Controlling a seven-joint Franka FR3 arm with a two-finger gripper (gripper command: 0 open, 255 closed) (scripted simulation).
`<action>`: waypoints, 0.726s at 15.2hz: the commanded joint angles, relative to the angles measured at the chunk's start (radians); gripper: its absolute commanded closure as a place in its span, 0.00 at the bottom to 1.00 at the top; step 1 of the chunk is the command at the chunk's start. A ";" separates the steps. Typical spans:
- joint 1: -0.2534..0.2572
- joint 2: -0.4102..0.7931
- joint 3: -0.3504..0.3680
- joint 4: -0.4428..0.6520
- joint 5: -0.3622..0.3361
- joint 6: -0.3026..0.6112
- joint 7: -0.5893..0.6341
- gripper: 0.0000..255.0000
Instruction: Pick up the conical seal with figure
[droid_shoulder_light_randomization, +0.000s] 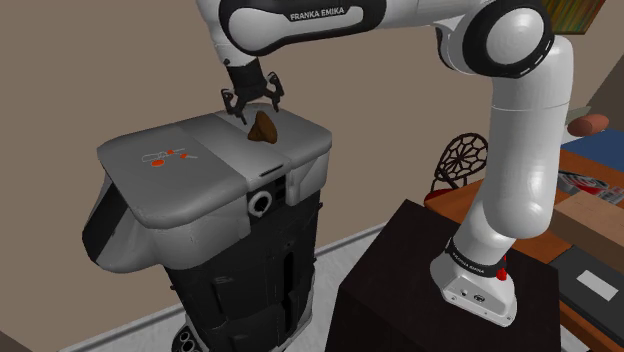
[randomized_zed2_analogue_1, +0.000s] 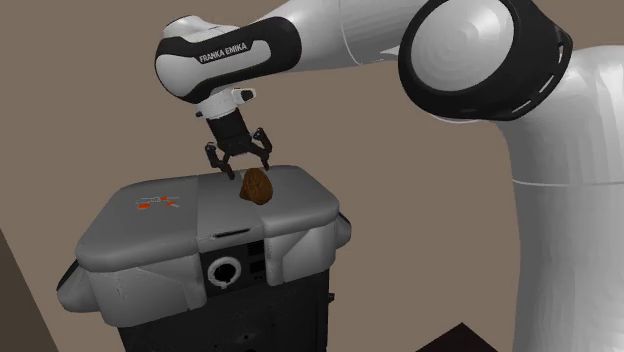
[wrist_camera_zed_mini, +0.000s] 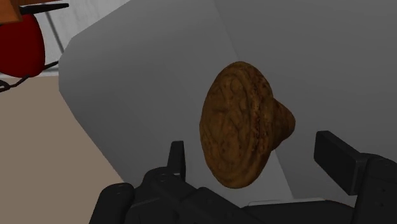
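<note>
Found brown conical seal lying on its side atop grey unit, directly below end effector. Recorded end effector spread wide, empty, straddling seal without contact. Judged seal's axis to run roughly finger to finger, taper toward one finger; straight descent indicated.

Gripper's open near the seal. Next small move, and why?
Probably lower straight down a little: the gripper hangs open just above the brown seal on the grey top, and its fingers stand apart without touching the seal.
</note>
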 joint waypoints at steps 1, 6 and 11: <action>-0.003 0.001 -0.001 -0.027 -0.001 0.026 0.009 0.00; -0.008 -0.001 -0.002 -0.064 -0.001 0.060 0.019 1.00; -0.009 -0.002 -0.002 -0.065 -0.001 0.061 0.019 1.00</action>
